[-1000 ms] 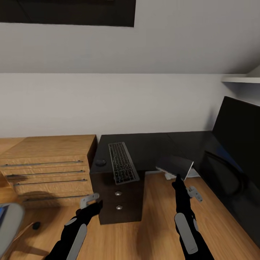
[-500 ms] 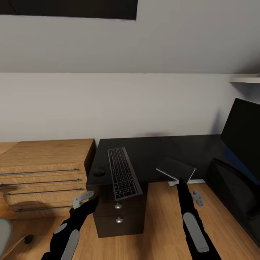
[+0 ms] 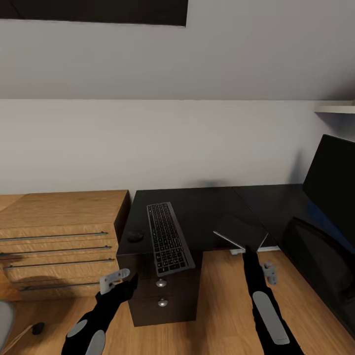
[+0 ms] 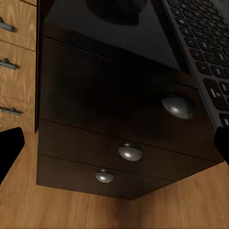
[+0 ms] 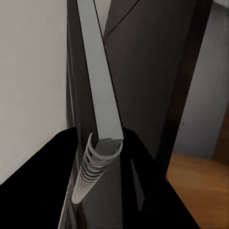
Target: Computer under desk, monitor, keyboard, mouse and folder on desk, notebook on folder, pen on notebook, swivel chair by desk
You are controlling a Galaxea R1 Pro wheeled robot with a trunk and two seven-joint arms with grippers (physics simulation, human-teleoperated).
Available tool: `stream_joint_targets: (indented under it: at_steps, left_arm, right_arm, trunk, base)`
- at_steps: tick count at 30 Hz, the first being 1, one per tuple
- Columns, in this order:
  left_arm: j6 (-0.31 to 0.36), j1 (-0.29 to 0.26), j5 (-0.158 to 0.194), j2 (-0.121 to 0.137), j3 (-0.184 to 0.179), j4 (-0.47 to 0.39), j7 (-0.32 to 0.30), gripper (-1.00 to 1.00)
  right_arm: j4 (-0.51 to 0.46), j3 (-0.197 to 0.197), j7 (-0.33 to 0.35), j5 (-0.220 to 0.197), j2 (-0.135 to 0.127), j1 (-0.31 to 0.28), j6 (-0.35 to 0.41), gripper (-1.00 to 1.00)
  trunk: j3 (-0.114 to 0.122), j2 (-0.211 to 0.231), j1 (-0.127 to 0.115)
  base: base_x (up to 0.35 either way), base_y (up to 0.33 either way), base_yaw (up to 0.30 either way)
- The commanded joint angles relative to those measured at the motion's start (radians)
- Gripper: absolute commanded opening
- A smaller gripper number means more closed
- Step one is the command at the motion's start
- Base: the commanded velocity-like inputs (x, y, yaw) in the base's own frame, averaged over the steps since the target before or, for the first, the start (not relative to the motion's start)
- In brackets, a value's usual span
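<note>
The glossy black desk (image 3: 212,202) carries the keyboard (image 3: 167,236), whose near end overhangs the front edge, and the small black mouse (image 3: 134,236) to its left. The monitor (image 3: 333,187) stands at the desk's right. My right gripper (image 3: 246,250) is shut on the thin dark grey notebook (image 3: 240,230), held just above the desk's front edge. The right wrist view shows the notebook's (image 5: 102,95) spiral binding clamped in the right gripper (image 5: 102,157). My left gripper (image 3: 118,278) is open and empty, facing the drawer unit (image 4: 119,119) below the keyboard (image 4: 200,43).
A low light-wood cabinet (image 3: 59,231) with long metal handles stands against the desk's left side. A grey edge of the swivel chair (image 3: 4,320) and a black caster (image 3: 37,328) show at the lower left. Wood floor lies under the desk, with a sloped ceiling above.
The head view has shifted, so the desk sits more central and the chair has nearly left the picture. The right gripper still holds the notebook. The left gripper sits slightly lower.
</note>
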Motion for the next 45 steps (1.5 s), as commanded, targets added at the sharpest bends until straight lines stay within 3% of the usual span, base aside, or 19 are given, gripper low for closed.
stream_joint_targets:
  at_steps: [1, 7, 24, 45]
  left_arm:
    - [0.003, -0.001, 0.011, 0.0, 0.0, -0.001, 0.01, 1.0]
    - [0.003, -0.001, 0.011, -0.003, -0.001, -0.002, 0.015, 1.0]
    - [0.003, 0.0, 0.011, -0.002, 0.001, -0.002, 0.015, 1.0]
    - [0.002, 0.0, 0.009, -0.002, -0.006, 0.002, 0.014, 1.0]
  right_arm:
    - [0.021, 0.0, 0.0, -0.008, 0.0, -0.001, -0.002, -1.0]
    - [0.076, 0.0, -0.002, -0.01, -0.002, -0.001, 0.0, -1.0]
    - [0.081, 0.0, -0.002, -0.01, -0.004, -0.002, 0.002, -1.0]
    - [0.081, 0.003, 0.0, -0.01, 0.001, -0.002, 0.001, -1.0]
  trunk:
    - [-0.001, -0.001, 0.0]
    - [-0.017, -0.036, 0.019]
    - [-0.07, -0.155, 0.084]
    - [-0.057, -0.155, 0.084]
  base:
    - [0.0, 0.0, 0.0]
    - [0.0, 0.0, 0.0]
    - [0.0, 0.0, 0.0]
    - [0.0, 0.0, 0.026]
